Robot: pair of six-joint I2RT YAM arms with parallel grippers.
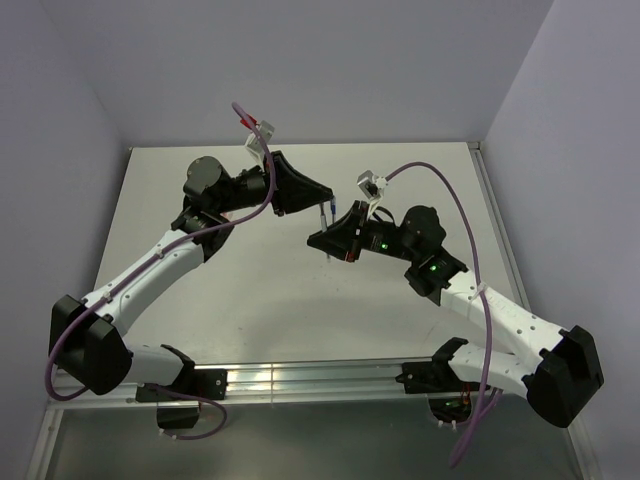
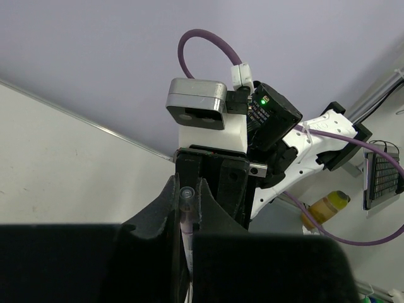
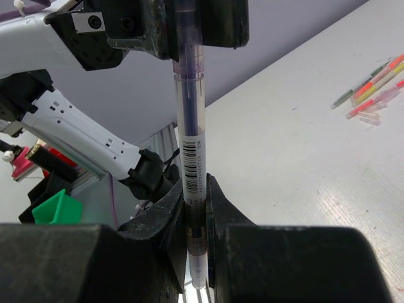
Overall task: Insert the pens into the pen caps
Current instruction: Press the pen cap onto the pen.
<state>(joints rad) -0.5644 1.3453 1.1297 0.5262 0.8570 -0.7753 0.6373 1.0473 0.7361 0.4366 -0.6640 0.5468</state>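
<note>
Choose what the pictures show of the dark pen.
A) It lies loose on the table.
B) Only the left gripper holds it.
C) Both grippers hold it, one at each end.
C: the right gripper clamps the pen low down and the left gripper grips its top.

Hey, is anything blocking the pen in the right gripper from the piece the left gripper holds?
Nothing visible. The pen in the right gripper meets the piece in the left gripper, end to end.

Pen (image 3: 191,145) between left gripper (image 2: 187,201), right gripper (image 3: 194,196) — spare pens (image 3: 372,82) apart, on table (image 3: 303,170).
</note>
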